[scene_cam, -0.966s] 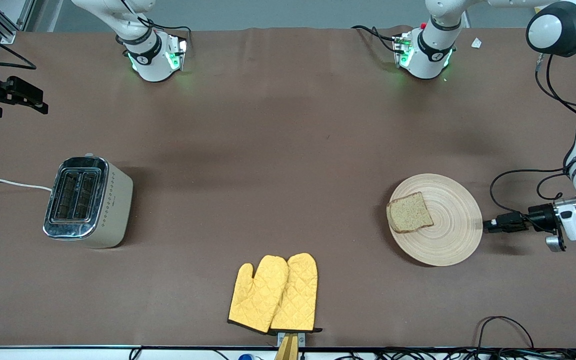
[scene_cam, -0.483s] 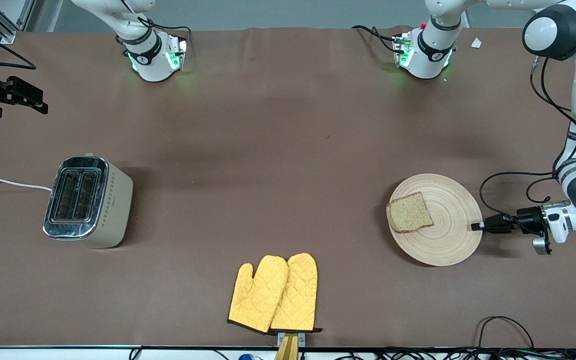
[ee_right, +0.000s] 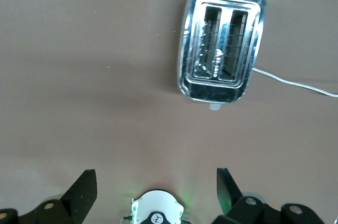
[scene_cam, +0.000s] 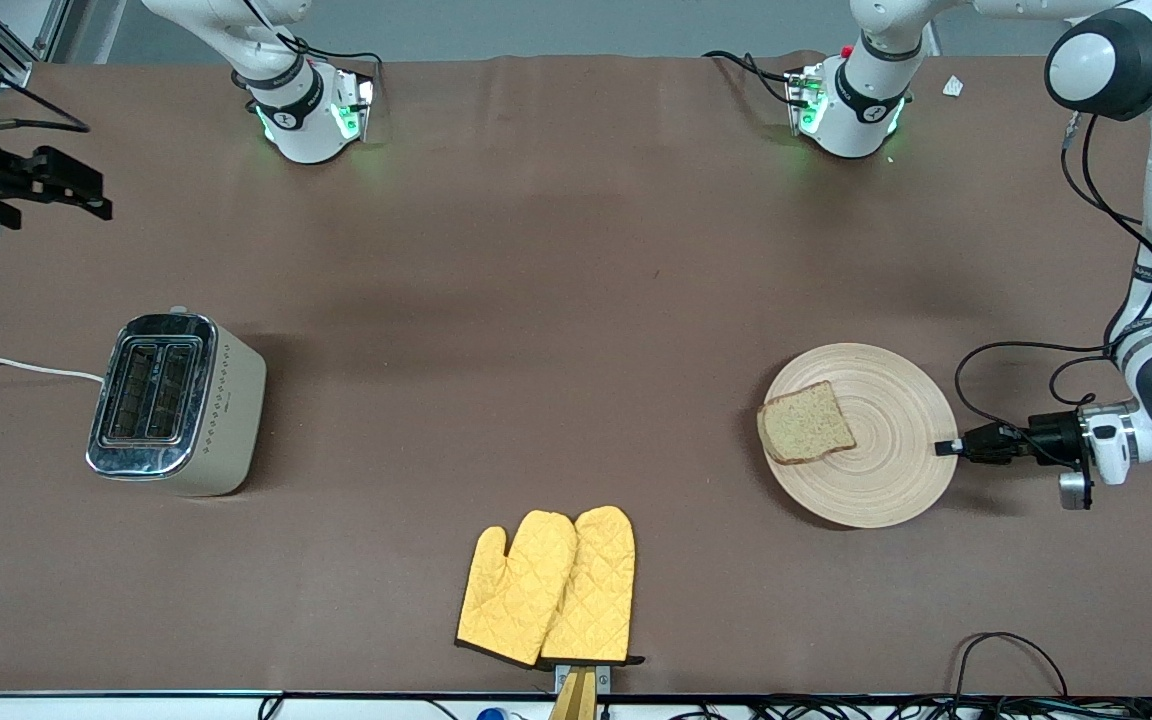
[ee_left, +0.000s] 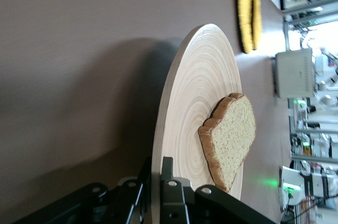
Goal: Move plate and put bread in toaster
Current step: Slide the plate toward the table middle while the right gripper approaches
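The wooden plate lies at the left arm's end of the table with the bread on it, toward the side facing the toaster. My left gripper slants down and is shut on the plate's rim. In the left wrist view one finger lies on top of the plate and the other under it, with the bread just past them. The toaster stands at the right arm's end, both slots empty. My right gripper hangs open and empty in the air beyond the toaster.
A pair of yellow oven mitts lies near the table's front edge, between toaster and plate. The toaster's white cord runs off the right arm's end of the table. Black cables loop at the front edge.
My left gripper has moved in onto the plate's rim and closed there. The plate with the bread has slid a little toward the toaster. My right gripper has shifted slightly.
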Robot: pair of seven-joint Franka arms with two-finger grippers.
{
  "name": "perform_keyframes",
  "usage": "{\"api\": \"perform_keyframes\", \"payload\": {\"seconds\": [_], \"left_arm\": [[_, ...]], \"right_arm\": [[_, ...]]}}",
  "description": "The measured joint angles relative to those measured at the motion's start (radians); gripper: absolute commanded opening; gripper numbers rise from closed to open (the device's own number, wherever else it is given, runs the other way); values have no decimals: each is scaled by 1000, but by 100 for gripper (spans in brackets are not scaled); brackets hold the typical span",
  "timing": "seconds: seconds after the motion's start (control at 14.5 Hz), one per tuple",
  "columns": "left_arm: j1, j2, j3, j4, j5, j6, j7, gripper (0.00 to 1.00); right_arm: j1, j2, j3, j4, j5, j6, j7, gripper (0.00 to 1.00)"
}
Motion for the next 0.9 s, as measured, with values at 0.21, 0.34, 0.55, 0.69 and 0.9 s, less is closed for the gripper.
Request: {"api": "perform_keyframes", "payload": {"seconds": [0.21,0.34,0.55,0.69,0.9], "left_arm": [[-12,0,-93,2,0,2,0,0],[-43,0,-141,4,0,12,-20,0],[-135,-1,-197,7,-4,100,-92,0],[-213,-1,-216,8,-22,168,-126,0],[-339,1,-218,4,-101,264,-146,0]], "right_arm": [[67,59,4,-20,63,18,17,100],[101,127,5,-25,114,79,68,100],[152,227,5,-26,150,184,177,100],[169,282,5,-28,180,244,246,100],[174,346,5,-82,200,402,284,100]]}}
